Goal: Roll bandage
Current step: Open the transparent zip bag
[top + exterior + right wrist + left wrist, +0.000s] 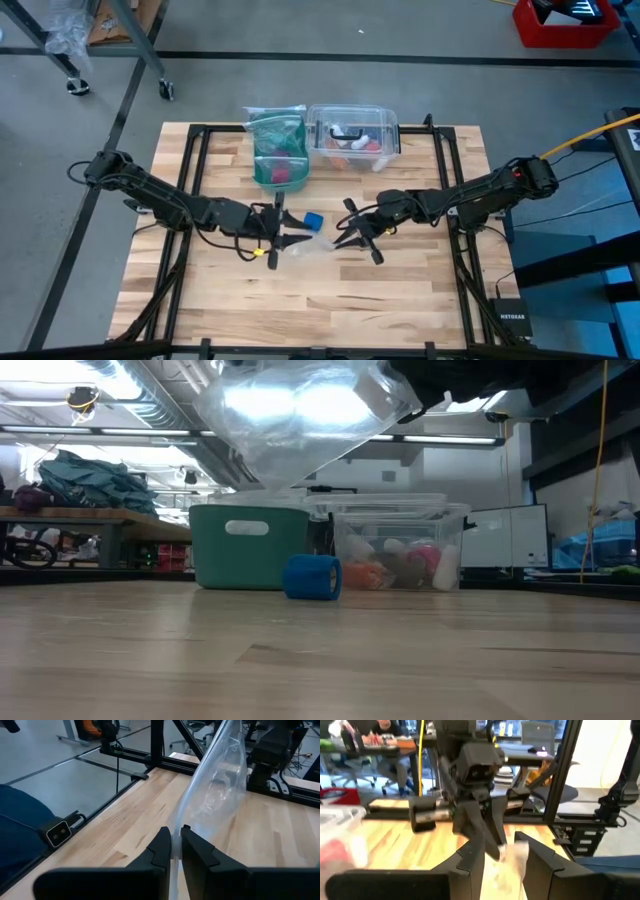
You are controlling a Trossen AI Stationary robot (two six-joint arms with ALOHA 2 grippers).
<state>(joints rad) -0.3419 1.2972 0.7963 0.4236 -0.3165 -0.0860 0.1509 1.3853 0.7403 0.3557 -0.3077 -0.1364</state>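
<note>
Here the right claw alone is holding a clear plastic bag [215, 790] up over the middle of the bench [330, 300]. The right claw [172, 851] is pinching one edge with its fingers nearly shut on the film. The left claw [505, 857] is standing about a quarter open, and the other edge is sitting between its fingers; it is not gripping there yet. Just beyond the left claw, the bandage [312, 221] is lying on the bench as a blue roll, touched by neither claw. Farther back, a green bin [277, 150] and a clear box [355, 135] are standing side by side. The likely trouble is the thin film slipping from so narrow a pinch, or the bag sagging shut so that the roll is left outside it.
</note>
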